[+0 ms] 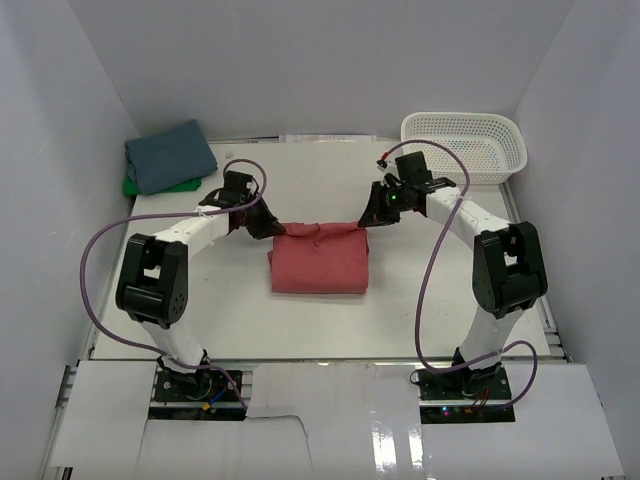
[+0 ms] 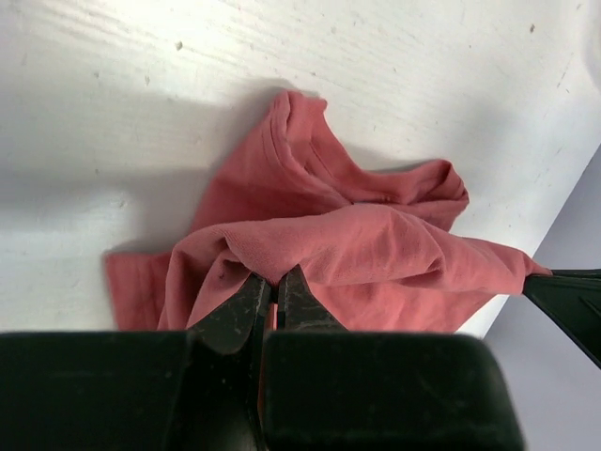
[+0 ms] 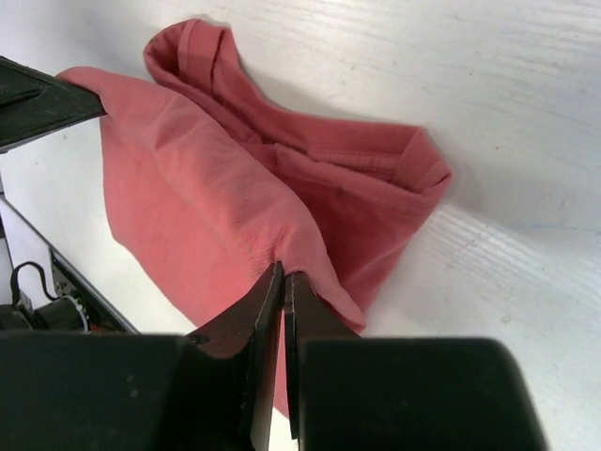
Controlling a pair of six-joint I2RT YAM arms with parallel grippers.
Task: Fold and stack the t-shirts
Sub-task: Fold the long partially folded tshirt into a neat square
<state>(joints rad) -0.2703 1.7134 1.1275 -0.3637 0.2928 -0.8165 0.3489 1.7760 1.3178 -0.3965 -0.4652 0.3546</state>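
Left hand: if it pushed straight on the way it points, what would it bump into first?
The coral-red t-shirt: the left hand pinches its edge, with bunched cloth directly ahead. Past that, likely the white table, though depth is unclear.

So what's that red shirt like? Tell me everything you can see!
The red shirt is soft, wrinkly coral cloth with stitched hems, folded into a rough rectangle in the middle of the white table. Most of it lies flat, but its far edge is lifted: the left gripper and right gripper each pinch one far corner, stretching that edge between them.
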